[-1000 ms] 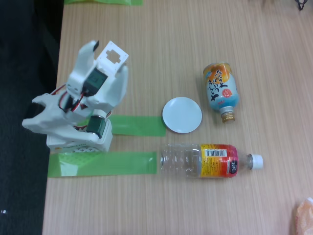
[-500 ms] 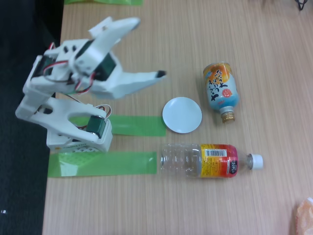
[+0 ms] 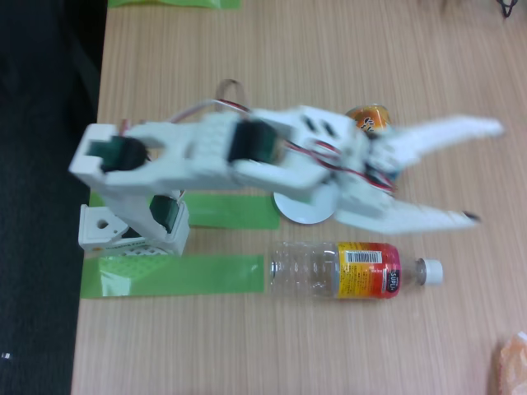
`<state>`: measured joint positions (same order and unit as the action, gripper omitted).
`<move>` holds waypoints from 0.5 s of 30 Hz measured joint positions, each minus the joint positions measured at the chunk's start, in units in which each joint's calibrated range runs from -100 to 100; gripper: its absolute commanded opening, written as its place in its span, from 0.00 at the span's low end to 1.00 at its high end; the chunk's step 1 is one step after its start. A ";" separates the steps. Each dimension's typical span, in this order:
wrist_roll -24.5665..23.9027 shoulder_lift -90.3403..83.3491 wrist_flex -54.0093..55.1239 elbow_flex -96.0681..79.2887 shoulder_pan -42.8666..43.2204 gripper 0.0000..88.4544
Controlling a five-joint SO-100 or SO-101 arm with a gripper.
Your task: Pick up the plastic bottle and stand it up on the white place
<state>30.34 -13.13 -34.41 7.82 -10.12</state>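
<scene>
— Gripper [image 3: 482, 171] first: what state is it in?

— Spread wide, holding nothing. In the fixed view one white finger [image 3: 449, 128] points up and to the right and looks motion-blurred, while the other, dark-tipped, runs lower along the right, ending above the bottle cap. The gap between them is bare wood.

— Start from the left, then.

— At the left edge of the wooden table [image 3: 288, 49] sits the arm's white base [image 3: 107, 234], partly on two green tape strips [image 3: 173, 276]: a longer one below, a shorter one above it. From the base, the white arm [image 3: 206, 152] stretches rightward across the middle of the picture, with dark servos and red and white wires showing along it.

— And the white place?

— The white plate [image 3: 305, 216] lies just right of the shorter tape strip. The arm covers most of it; only its lower edge shows beneath the arm.

— Where is the plastic bottle?

— The plastic bottle [image 3: 350, 269] lies on its side just below the plate, apart from it, its clear base beside the end of the longer tape strip and its white cap [image 3: 429, 271] pointing right. The red-yellow-pink label with a barcode faces up. It is below the gripper and not touched by it.

— Anything further right?

— A squat bottle with an orange label [image 3: 370, 118] peeks out above the wrist, mostly hidden by the arm. At the lower right corner is a bit of something orange-pink [image 3: 512, 362]; I can't tell what it is.
</scene>
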 measured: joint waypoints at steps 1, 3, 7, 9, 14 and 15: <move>0.53 2.61 0.00 1.27 0.00 0.39; 1.42 7.15 0.00 3.71 -0.07 0.39; 5.26 14.56 0.00 5.51 -0.07 0.39; 8.04 17.42 0.00 5.69 -0.75 0.39; 13.20 23.40 -0.34 5.69 -1.64 0.39; 13.72 24.58 -0.34 5.69 -1.42 0.39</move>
<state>44.06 11.45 -34.75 13.51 -11.54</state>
